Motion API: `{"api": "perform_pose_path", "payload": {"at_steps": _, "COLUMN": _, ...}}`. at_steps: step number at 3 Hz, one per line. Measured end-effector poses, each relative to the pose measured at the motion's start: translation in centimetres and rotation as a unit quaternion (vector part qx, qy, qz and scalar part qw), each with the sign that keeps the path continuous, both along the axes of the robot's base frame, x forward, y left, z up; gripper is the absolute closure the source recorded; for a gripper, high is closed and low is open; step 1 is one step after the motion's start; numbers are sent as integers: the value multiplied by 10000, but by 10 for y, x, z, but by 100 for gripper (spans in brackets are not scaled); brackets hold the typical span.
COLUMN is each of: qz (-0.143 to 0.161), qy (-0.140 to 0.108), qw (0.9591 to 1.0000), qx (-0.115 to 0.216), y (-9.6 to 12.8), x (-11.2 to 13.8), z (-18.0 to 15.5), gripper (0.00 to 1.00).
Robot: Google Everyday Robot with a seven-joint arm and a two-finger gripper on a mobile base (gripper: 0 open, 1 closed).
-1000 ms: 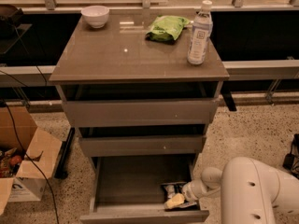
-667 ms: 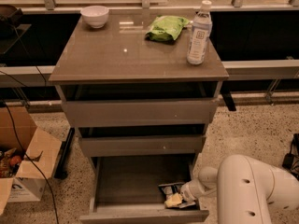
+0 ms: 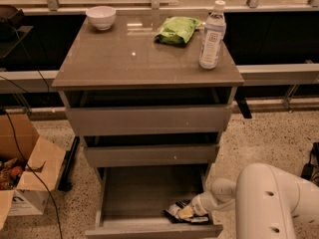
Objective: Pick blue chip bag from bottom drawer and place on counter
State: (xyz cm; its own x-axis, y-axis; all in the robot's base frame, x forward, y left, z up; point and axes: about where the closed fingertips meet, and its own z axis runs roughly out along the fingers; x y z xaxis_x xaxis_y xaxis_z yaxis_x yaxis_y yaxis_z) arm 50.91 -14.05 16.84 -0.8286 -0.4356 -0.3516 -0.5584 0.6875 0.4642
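Gripper: the pale two-finger gripper (image 3: 187,212) sits low inside the drawer at its 4 o'clock corner, reaching in from the right because the bulky white robot arm (image 3: 271,203) stands on that side of the cabinet.
Gripper state: cannot tell whether it is spread, narrowed or clamped; its tip lies against the bag and blends with it.
Blue chip bag: the small crinkly dark blue snack bag with white patches (image 3: 173,213) lies flat on the drawer floor at 5 o'clock, just behind the front panel and touching the gripper tip.
Bottom drawer: the lowest, deepest grey-brown drawer (image 3: 134,193) is pulled out further than the two above it, so the arm can come down into it.
Counter: the glossy grey-brown top slab (image 3: 124,59) has bare surface from its centre to 9 o'clock, probably the easiest place to set the bag.
On the counter: a white round bowl (image 3: 101,17) at 11 o'clock, a bright green crinkly bag (image 3: 177,30) at 1 o'clock, and a clear plastic bottle with a white label (image 3: 212,35) upright at 2 o'clock.
Stage: judged as grasping, with the lift not yet made.
Hidden: the arm covers the drawer's right wall, and the picture's lower edge cuts off the drawer front.
Floor: an open brown cardboard box (image 3: 30,173) at the cabinet's 8 o'clock, its contents unclear.
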Motion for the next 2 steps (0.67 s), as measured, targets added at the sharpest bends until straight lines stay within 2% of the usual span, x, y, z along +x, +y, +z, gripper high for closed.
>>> {"api": "perform_pose_path", "payload": {"at_steps": 1, "qz": 16, "qy": -565, "qw": 9976, "qx": 392, "y": 2, "x": 7, "z": 49, "gripper": 100}}
{"api": "perform_pose_path", "payload": {"at_steps": 2, "qz": 25, "qy": -1163, "qw": 9907, "qx": 707, "y": -12, "x": 11, "z": 112, "gripper": 100}}
